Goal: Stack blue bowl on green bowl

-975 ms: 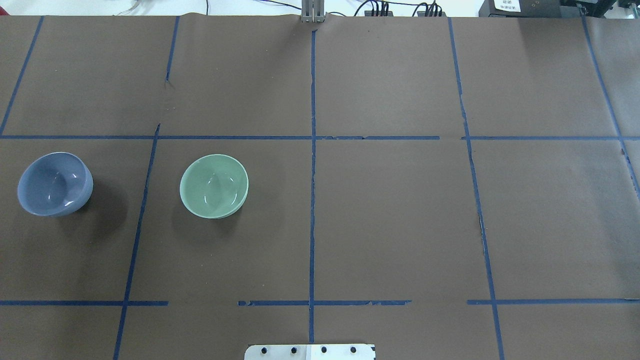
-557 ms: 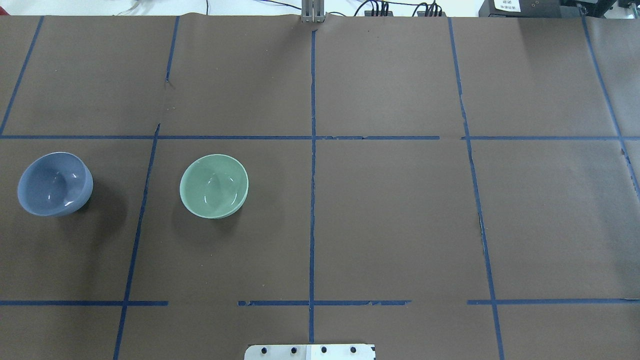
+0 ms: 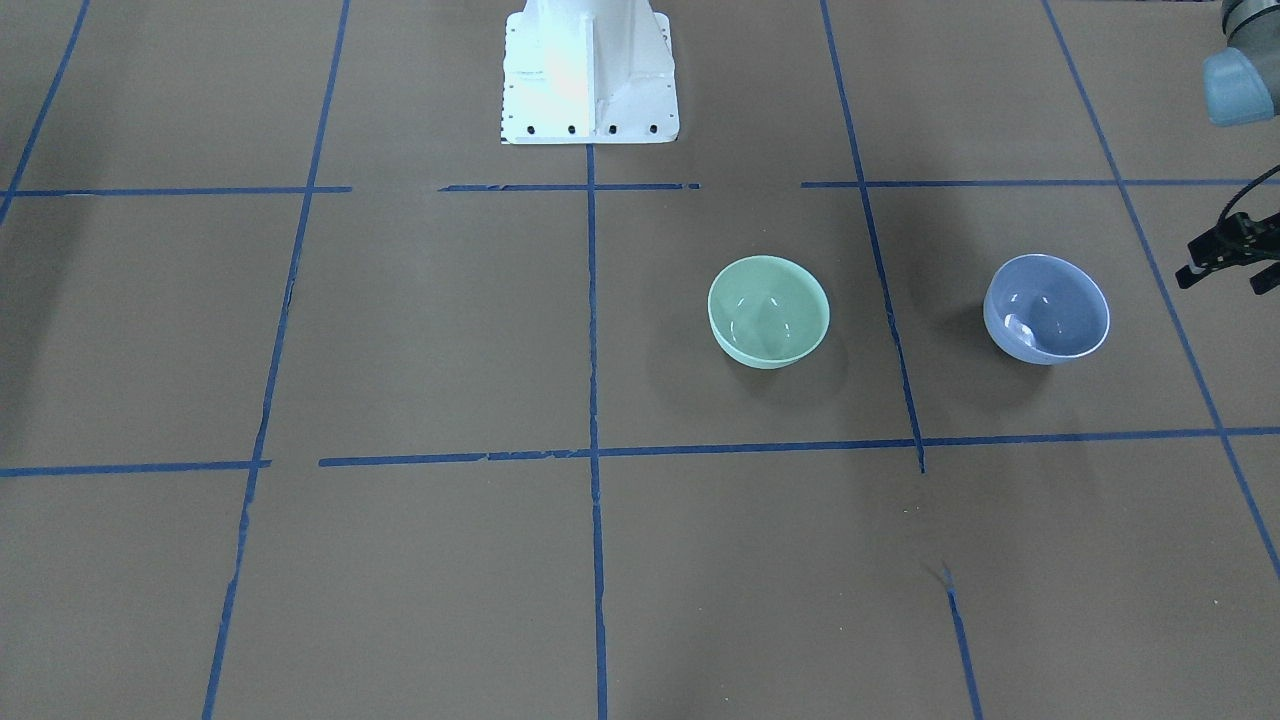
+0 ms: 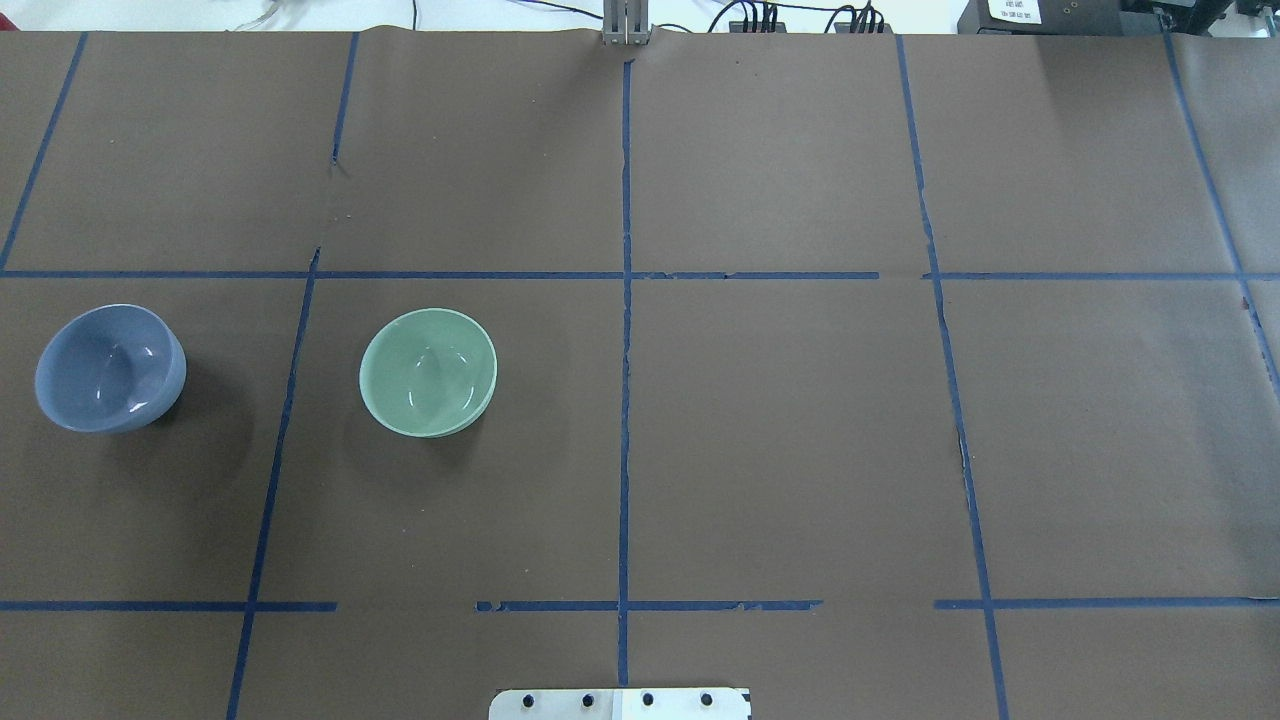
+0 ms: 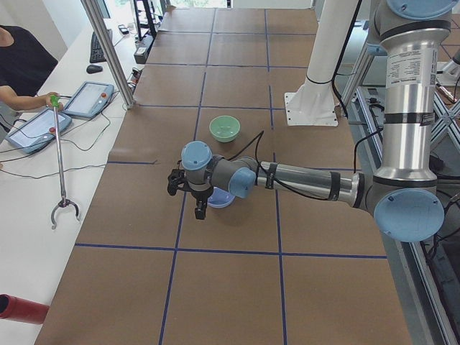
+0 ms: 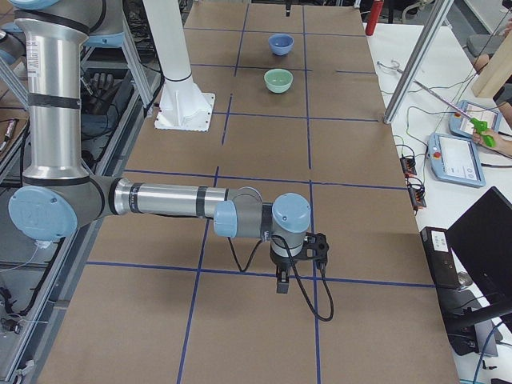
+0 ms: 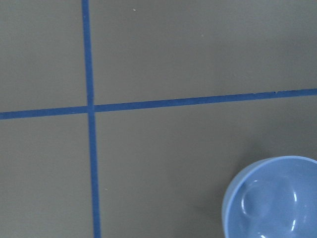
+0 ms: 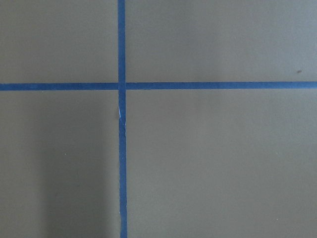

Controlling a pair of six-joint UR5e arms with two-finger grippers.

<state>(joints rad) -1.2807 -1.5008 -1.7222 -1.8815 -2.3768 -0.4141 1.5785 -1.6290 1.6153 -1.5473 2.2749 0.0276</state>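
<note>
Left tool [image 5: 200, 208] over brown paper table [image 4: 780, 420], blue tape grid [image 4: 625, 400].

The blue bowl [image 4: 110, 368] is coloured a plain pale periwinkle, inside and out. The green bowl [image 4: 428, 372] is finished in plain pale mint. The table [image 4: 790, 440] is covered in dull brown paper, on which a grid of dark blue tape lines [image 4: 626, 450] is laid. The robot's base [image 3: 590, 70] is painted white.
</note>
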